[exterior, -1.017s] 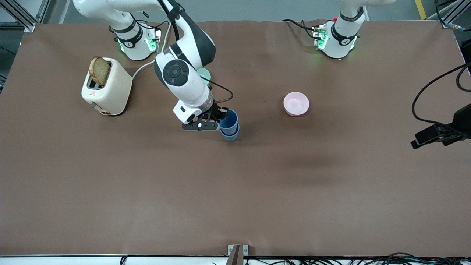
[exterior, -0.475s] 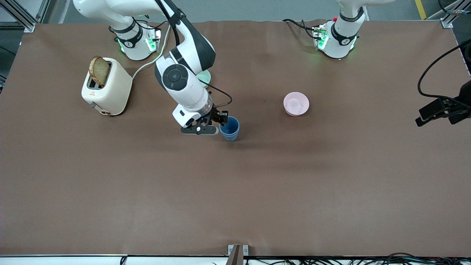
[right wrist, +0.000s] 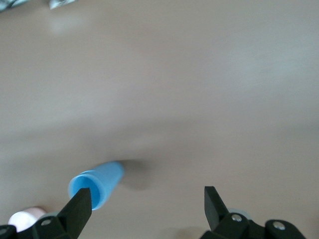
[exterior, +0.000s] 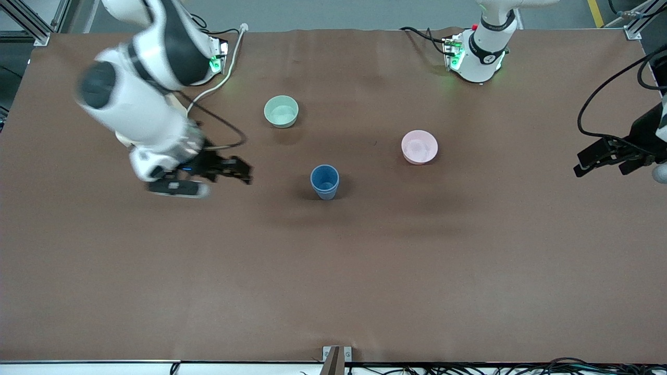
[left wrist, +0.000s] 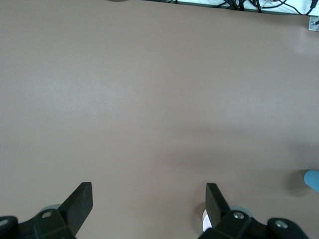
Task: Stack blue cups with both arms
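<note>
Two blue cups [exterior: 324,182] nested upright mid-table | right gripper [exterior: 229,171] spread, empty, over table toward right arm's end | left gripper [exterior: 607,156] spread, waiting at table's edge

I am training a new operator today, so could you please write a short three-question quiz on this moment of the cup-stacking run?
1. True or false: the blue cups stand nested as one stack on the table.
2. Which bowl lies nearer to the front camera: A) the pale green bowl, B) the pink bowl?
3. Fill in: the right gripper and the left gripper are both open and hold ____.

Key:
1. True; only one cup outline shows, rims together.
2. B.
3. Nothing; the right gripper is off toward the right arm's end, the left at the left arm's end.
</note>
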`<state>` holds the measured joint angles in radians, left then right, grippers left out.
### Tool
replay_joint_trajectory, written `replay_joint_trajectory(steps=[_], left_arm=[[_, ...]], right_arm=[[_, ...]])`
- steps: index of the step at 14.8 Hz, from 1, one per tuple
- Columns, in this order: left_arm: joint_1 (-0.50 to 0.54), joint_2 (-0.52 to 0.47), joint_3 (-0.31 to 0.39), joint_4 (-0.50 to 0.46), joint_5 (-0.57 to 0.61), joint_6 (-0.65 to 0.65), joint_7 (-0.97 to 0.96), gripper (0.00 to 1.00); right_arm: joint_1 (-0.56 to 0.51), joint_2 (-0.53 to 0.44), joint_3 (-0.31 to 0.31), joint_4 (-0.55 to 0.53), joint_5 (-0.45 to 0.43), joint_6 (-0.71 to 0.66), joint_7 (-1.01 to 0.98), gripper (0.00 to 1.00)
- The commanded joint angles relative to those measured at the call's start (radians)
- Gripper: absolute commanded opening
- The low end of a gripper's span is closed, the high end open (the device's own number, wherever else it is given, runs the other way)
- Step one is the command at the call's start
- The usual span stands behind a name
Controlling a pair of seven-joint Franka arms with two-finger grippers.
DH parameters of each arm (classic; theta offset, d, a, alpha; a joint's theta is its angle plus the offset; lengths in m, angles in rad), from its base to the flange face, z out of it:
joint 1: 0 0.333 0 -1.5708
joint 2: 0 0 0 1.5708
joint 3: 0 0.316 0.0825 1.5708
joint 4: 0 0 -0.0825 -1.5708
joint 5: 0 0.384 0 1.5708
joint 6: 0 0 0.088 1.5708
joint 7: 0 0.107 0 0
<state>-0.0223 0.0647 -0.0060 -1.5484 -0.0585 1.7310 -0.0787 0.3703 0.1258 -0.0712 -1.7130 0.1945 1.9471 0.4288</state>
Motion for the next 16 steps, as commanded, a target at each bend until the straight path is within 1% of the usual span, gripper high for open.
replay_joint_trajectory(steps=[1, 2, 4, 6, 8, 10, 12, 14, 16], left_arm=[[0.013, -0.007, -0.012, 0.002, 0.02, 0.021, -0.009, 1.0], [0.015, 0.01, -0.011, 0.045, 0.02, -0.013, -0.009, 1.0], [0.013, 0.026, -0.006, 0.094, 0.02, -0.095, -0.01, 1.0], [0.015, 0.026, -0.006, 0.094, 0.023, -0.105, -0.006, 1.0], [0.007, 0.03, -0.005, 0.094, 0.025, -0.102, 0.004, 1.0], [-0.037, 0.027, 0.029, 0.088, 0.051, -0.1, 0.007, 1.0], [-0.045, 0.026, 0.034, 0.088, 0.072, -0.1, 0.007, 1.0], [-0.05, 0.026, 0.034, 0.088, 0.072, -0.105, 0.008, 1.0], [-0.039, 0.026, 0.034, 0.091, 0.071, -0.105, 0.01, 1.0]], right_arm=[[-0.094, -0.077, 0.022, -0.04, -0.151, -0.057, -0.015, 1.0], [-0.122, -0.089, 0.022, -0.04, -0.203, -0.08, -0.016, 1.0], [-0.203, -0.112, 0.022, -0.04, -0.207, -0.114, -0.071, 1.0], [-0.272, -0.127, 0.024, -0.037, -0.205, -0.14, -0.152, 1.0], [-0.31, -0.149, 0.024, -0.02, -0.204, -0.171, -0.18, 1.0], [-0.327, -0.147, 0.021, 0.061, -0.202, -0.241, -0.212, 1.0], [-0.344, -0.143, 0.022, 0.142, -0.201, -0.315, -0.272, 1.0], [-0.347, -0.143, 0.022, 0.193, -0.196, -0.371, -0.315, 1.0], [-0.347, -0.143, 0.021, 0.229, -0.179, -0.463, -0.37, 1.0]])
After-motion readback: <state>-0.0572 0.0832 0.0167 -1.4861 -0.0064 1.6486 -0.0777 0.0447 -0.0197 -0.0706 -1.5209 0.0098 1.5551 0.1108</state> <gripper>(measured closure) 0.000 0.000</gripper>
